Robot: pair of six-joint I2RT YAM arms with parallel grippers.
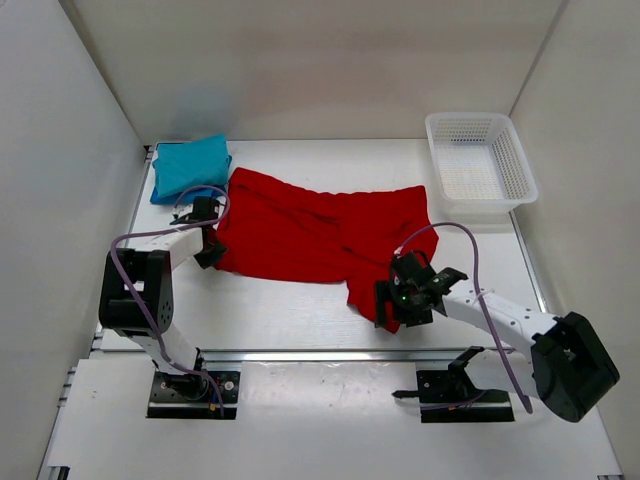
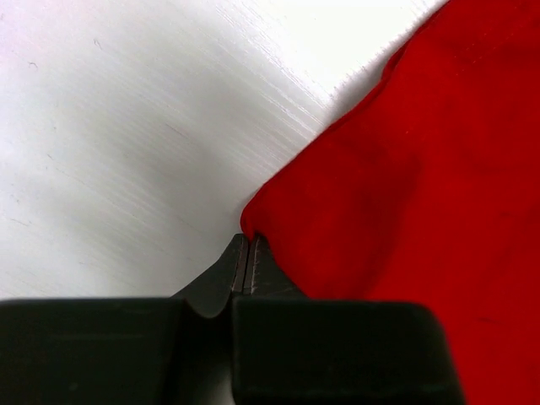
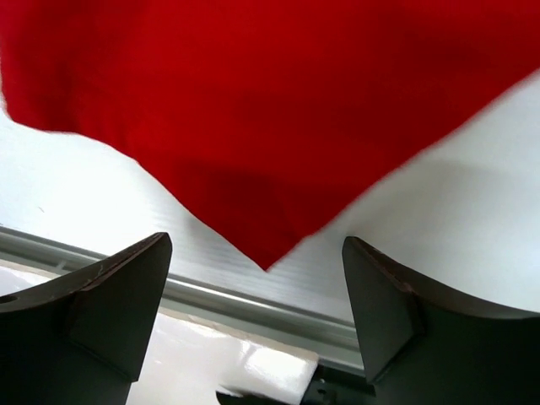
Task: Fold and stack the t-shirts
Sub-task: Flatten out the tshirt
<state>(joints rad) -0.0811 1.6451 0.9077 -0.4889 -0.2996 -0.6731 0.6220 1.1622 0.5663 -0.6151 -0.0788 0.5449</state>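
red shirt (image 1: 320,235) is lying spread across the middle of the table (image 1: 280,305). left gripper (image 2: 246,253) is clenching its left edge. right gripper (image 3: 255,245) is hanging released, fingers straddling the shirt's near corner. teal shirt (image 1: 190,167) is sitting folded at back left.

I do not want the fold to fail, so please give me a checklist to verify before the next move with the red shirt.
1. Is the left gripper shut on the red shirt edge: ok.
2. Is the right gripper open over the shirt's near corner: ok.
3. Does the right gripper hold cloth: not ok, nothing pinched yet.
4. Does the red shirt lie flat: not ok, wrinkled.
5. Is the teal shirt apart from the red shirt: cannot tell, edges very close.
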